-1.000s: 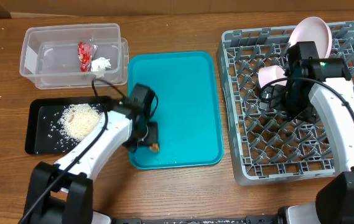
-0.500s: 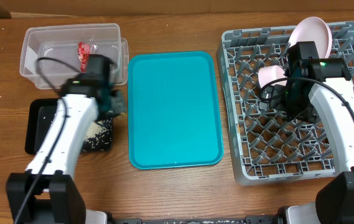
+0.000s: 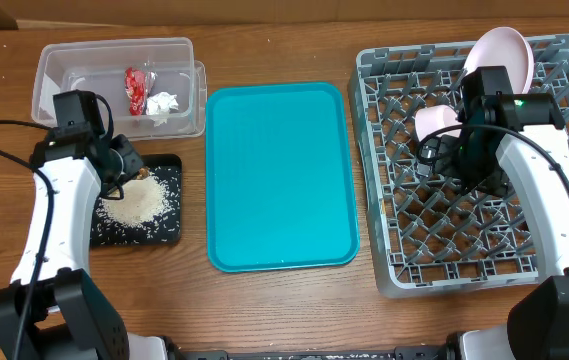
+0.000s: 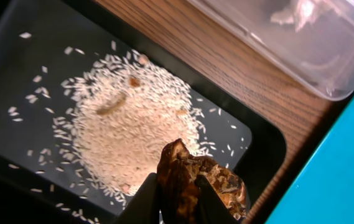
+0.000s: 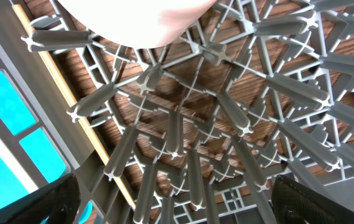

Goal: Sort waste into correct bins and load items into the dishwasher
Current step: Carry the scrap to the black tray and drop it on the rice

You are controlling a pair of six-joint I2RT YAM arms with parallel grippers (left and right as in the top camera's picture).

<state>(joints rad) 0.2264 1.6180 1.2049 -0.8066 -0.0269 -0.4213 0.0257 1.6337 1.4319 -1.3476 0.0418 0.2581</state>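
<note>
My left gripper (image 4: 178,198) is shut on the small brown food scrap (image 4: 198,177) and holds it above the black tray (image 4: 260,140), by the pile of white rice (image 4: 127,134). From overhead, the left gripper (image 3: 132,166) hangs over the black tray's (image 3: 169,228) back edge, next to the rice (image 3: 139,200). The clear tub (image 3: 64,95) holds the red wrapper (image 3: 136,88) and the white tissue (image 3: 162,103). My right gripper (image 5: 177,205) stands open over the grey dish rack (image 5: 164,124), nothing between its fingers. The round plate (image 3: 509,55) stands upright in the rack (image 3: 554,262), beside a pale bowl (image 3: 434,122).
The teal tray (image 3: 279,175) lies between the bins and the rack, with nothing on it. A thin wooden chopstick (image 5: 58,84) lies along the rack's base near its left wall. The rack's upright pegs rise close under the right gripper.
My left arm has swung left from the teal tray's front-left corner to the black tray, carrying the food scrap. The right arm has not moved.
</note>
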